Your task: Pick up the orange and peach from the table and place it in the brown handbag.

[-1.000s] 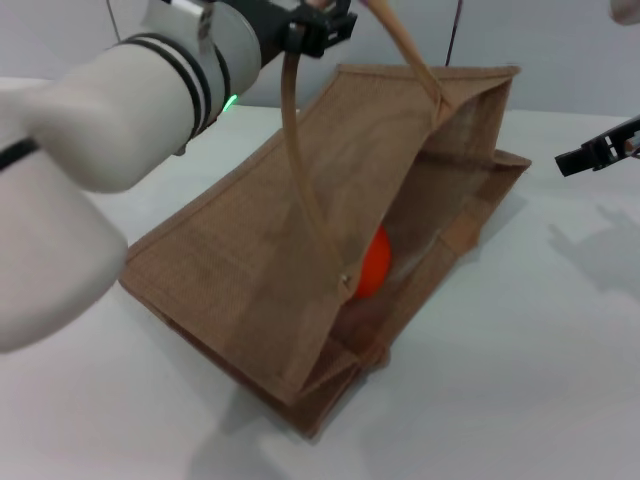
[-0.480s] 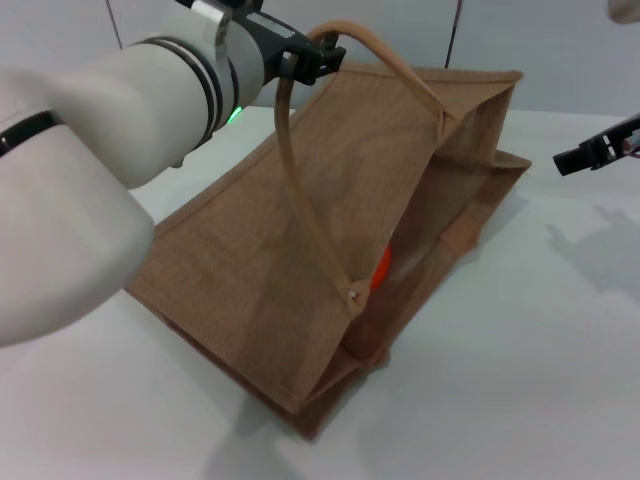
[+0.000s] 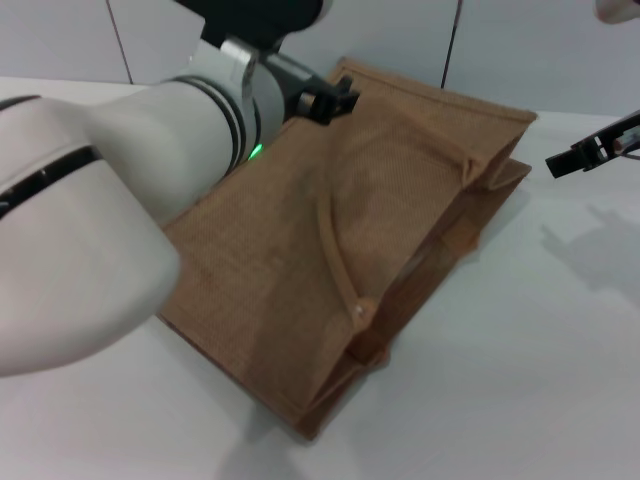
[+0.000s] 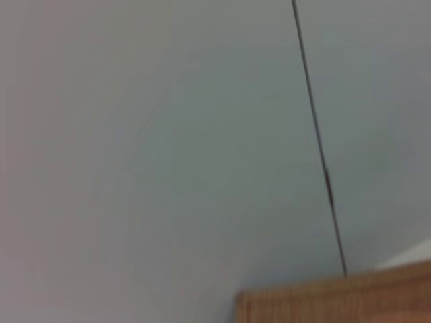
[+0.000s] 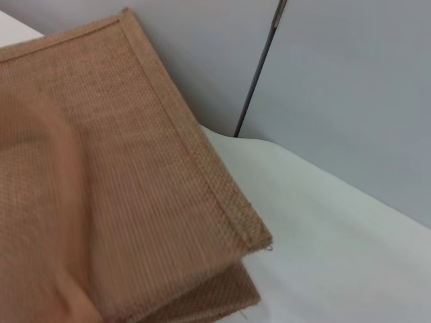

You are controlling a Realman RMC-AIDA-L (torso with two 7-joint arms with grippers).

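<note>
Here, my left claw (image 3: 340, 100) over the far edge of the brown handbag (image 3: 330, 250), fingers too dark to judge, bag slumped on the table (image 3: 520, 380) just below it, interior hidden, my right claw (image 3: 575, 160) cut off well to the side, no readable writing.

Setting reads as a robotics lab or test cell, not a home. Plain white bench (image 3: 520, 380), bare apart from one brown handbag (image 3: 340, 240) lying on it. Backdrop is flat pale grey wall panels (image 3: 560, 50) split by thin dark vertical seams (image 3: 453, 40). White robot arm (image 3: 110, 210) with a green indicator light reaches in.
</note>
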